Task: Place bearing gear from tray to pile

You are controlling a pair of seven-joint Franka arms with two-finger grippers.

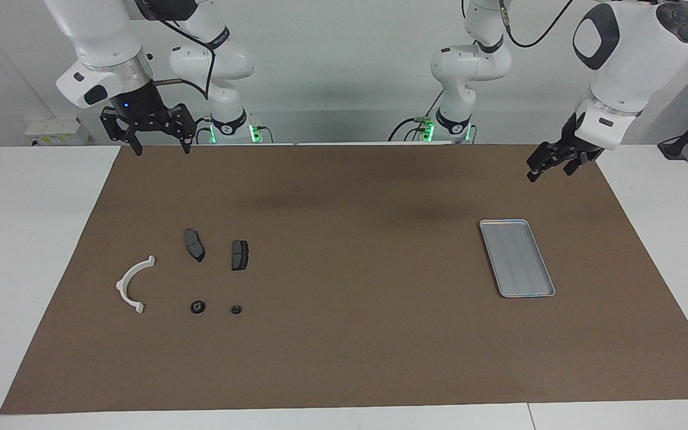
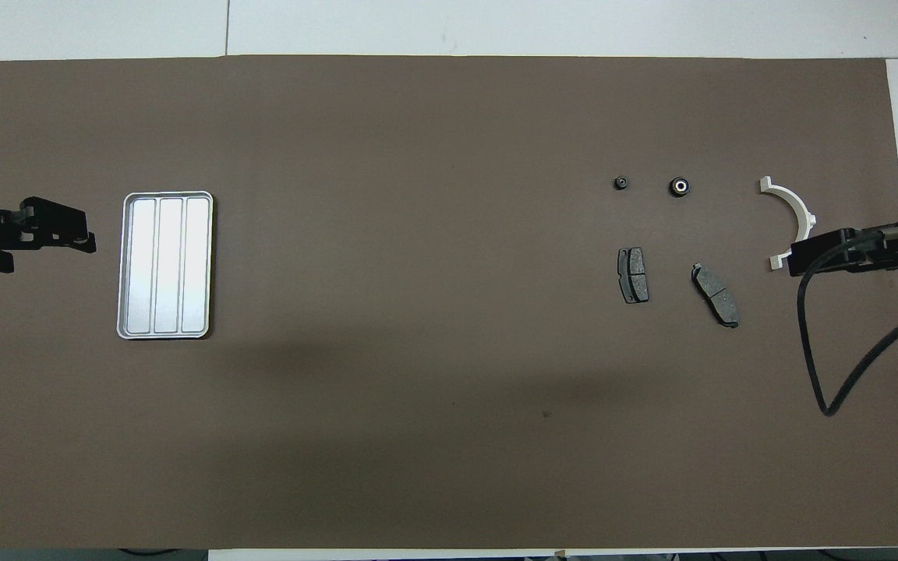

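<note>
The silver ridged tray (image 1: 517,258) (image 2: 165,266) lies at the left arm's end of the brown mat, and nothing is in it. At the right arm's end lies the pile: two dark grey brake pads (image 1: 194,244) (image 1: 239,255) and a white half-ring bracket (image 1: 133,284) (image 2: 793,220). Two small dark round parts, a larger one with a pale centre (image 1: 197,307) (image 2: 680,186) and a smaller one (image 1: 236,309) (image 2: 620,183), lie just farther from the robots than the pads. I cannot tell which is the bearing gear. My right gripper (image 1: 162,147) (image 2: 800,261) hangs open and empty in the air. My left gripper (image 1: 550,174) (image 2: 44,245) is open and empty, raised beside the tray.
The brown mat (image 1: 350,334) covers most of the white table. A black cable (image 2: 831,366) hangs from the right arm over the mat's edge.
</note>
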